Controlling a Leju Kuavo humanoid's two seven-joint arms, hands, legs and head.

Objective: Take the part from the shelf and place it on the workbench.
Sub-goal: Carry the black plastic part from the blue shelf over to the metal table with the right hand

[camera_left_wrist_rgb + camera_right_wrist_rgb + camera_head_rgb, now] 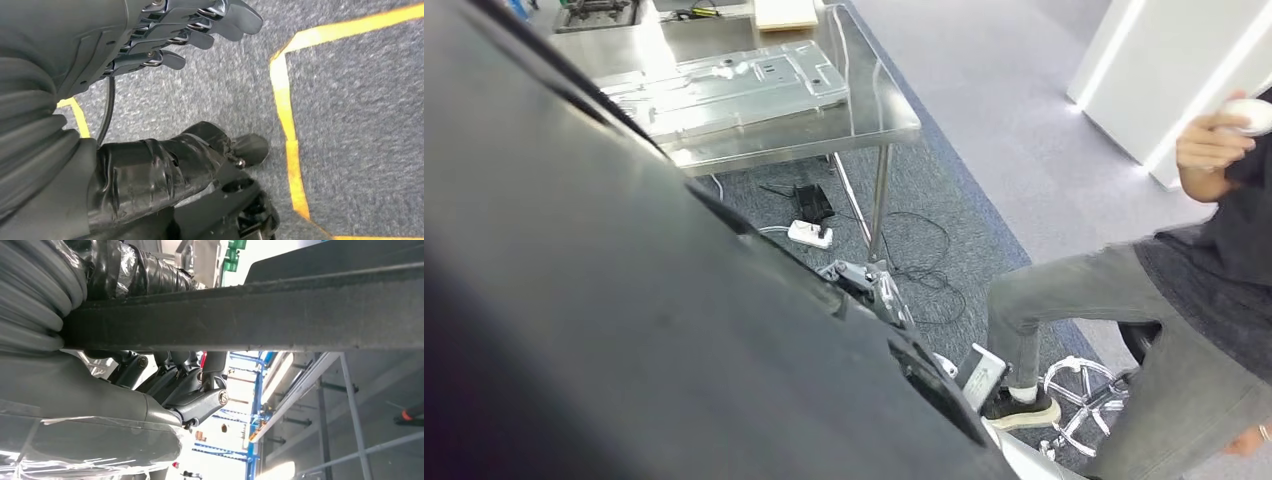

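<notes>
Right robot hand grips the dark part.

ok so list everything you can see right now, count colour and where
part: one, dark flat panel, held close before the head camera
workbench: one, shiny steel, ahead
metal plate: one, silver, on the workbench
power strip: one, white, on the floor under the workbench
tape lines: yellow, on grey carpet
person: one, grey trousers, dark top, at right
left hand: grey, fingers apart, holding nothing, above the carpet
right hand: grey, grips the part's edge
</notes>
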